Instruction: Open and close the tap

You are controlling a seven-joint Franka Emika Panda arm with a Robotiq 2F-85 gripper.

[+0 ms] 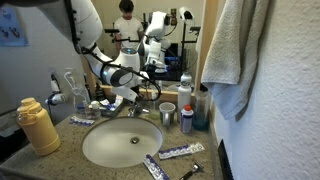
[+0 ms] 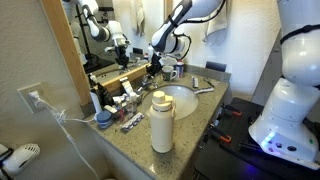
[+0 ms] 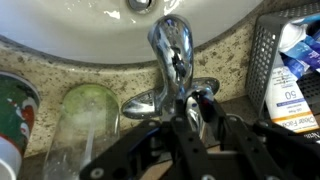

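The tap (image 3: 172, 45) is shiny chrome, with its short spout pointing over the white basin (image 3: 90, 25) and a side lever (image 3: 145, 103) on the counter edge. In the wrist view my gripper (image 3: 200, 110) sits behind the spout, with its two black fingers closed against a chrome handle piece between them. In both exterior views the gripper (image 1: 135, 100) (image 2: 152, 68) reaches down at the back rim of the basin (image 1: 120, 142) (image 2: 182, 100). There the tap (image 1: 133, 110) is small and mostly covered by the hand.
A yellow bottle (image 1: 38, 125) (image 2: 161, 120) stands at the counter's near corner. A patterned mug (image 1: 167, 113) and a spray bottle (image 1: 186, 115) stand beside the basin. Flat packets lie at the front. A towel (image 1: 235, 50) hangs beside the counter. A wire basket (image 3: 270, 60) and a glass (image 3: 88, 125) flank the tap.
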